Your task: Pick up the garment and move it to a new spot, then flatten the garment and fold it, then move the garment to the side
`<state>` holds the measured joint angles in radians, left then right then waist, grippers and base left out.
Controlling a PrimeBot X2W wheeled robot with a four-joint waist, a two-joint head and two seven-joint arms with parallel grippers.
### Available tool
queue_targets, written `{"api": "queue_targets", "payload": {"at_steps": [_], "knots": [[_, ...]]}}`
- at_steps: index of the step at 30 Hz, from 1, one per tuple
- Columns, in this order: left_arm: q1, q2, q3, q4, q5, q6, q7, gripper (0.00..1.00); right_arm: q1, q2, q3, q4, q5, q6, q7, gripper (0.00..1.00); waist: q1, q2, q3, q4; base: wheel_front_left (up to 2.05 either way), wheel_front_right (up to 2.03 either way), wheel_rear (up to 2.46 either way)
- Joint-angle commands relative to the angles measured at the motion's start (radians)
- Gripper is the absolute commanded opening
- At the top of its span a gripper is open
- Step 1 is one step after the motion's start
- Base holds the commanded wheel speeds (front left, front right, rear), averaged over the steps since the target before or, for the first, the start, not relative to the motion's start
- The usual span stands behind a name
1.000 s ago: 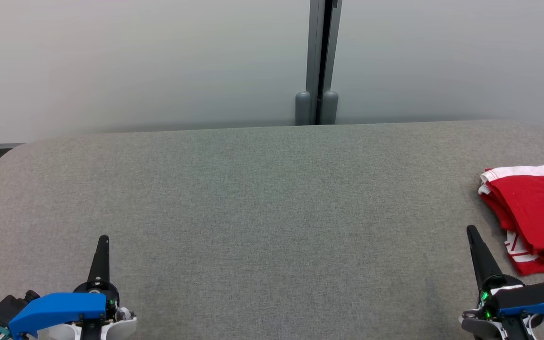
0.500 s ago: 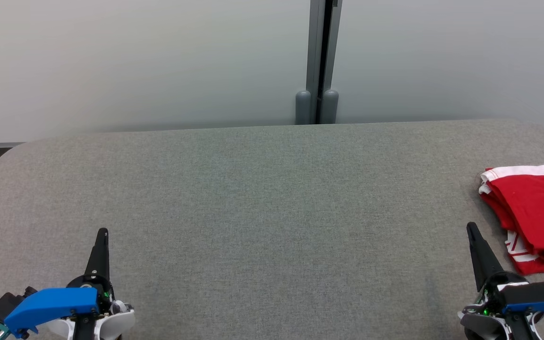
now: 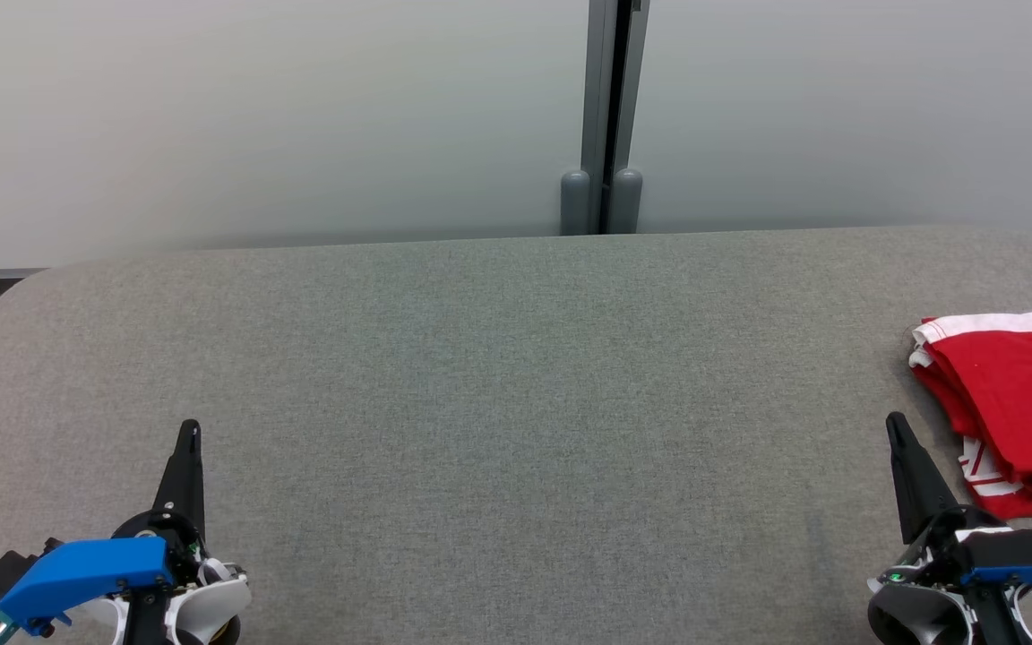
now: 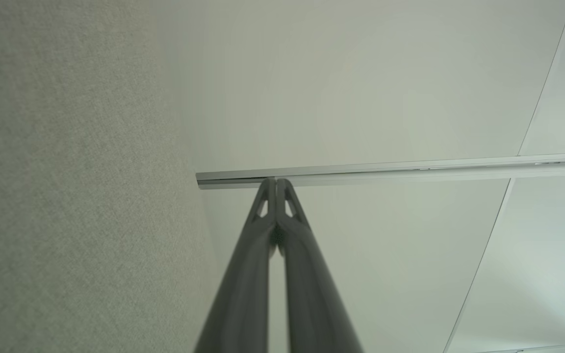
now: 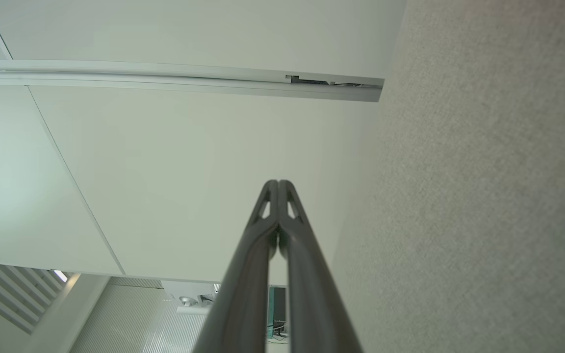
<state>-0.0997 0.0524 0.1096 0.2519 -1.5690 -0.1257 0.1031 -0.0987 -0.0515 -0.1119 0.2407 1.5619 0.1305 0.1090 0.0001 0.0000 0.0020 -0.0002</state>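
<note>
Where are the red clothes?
In the head view, the folded red garment lies at the right edge of the table, just right of the right gripper.

Left gripper (image 3: pixel 188 437) at lower left of head view: two dark fingers closed tip to tip, pointing up the view, tilted slightly right; blue wrist cover (image 3: pixel 86 569) behind it. Right gripper (image 3: pixel 897 428) at lower right: fingers closed tip to tip, tilted slightly left

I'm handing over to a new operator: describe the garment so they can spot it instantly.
Look at the wide grey fabric table, then along to its right edge. There, just beyond the right gripper, lies a folded garment. It is bright red with white trim against plain grey.
</note>
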Motion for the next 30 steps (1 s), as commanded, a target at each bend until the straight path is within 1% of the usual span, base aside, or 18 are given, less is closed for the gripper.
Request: {"api": "queue_targets", "payload": {"at_steps": [1,6,30], "knots": [[-0.011,-0.002,0.002,-0.006,-0.016,-0.009,0.006,0.0,-0.012,0.002,-0.003,0.002,0.022,0.0,0.003,0.0,-0.0001,0.0,0.0,0.0,0.0,0.0,0.0],[-0.015,-0.004,0.007,-0.01,-0.046,-0.009,0.014,0.0,-0.017,0.002,-0.004,0.006,0.054,0.0,0.007,0.0,-0.0001,0.0,0.001,0.0,0.0,0.0,0.0],[-0.014,-0.004,0.007,-0.01,-0.045,-0.009,0.015,0.0,-0.016,0.002,-0.003,0.006,0.052,0.0,0.007,0.0,-0.0001,0.0,0.001,0.0,0.0,0.0,0.0]]}}
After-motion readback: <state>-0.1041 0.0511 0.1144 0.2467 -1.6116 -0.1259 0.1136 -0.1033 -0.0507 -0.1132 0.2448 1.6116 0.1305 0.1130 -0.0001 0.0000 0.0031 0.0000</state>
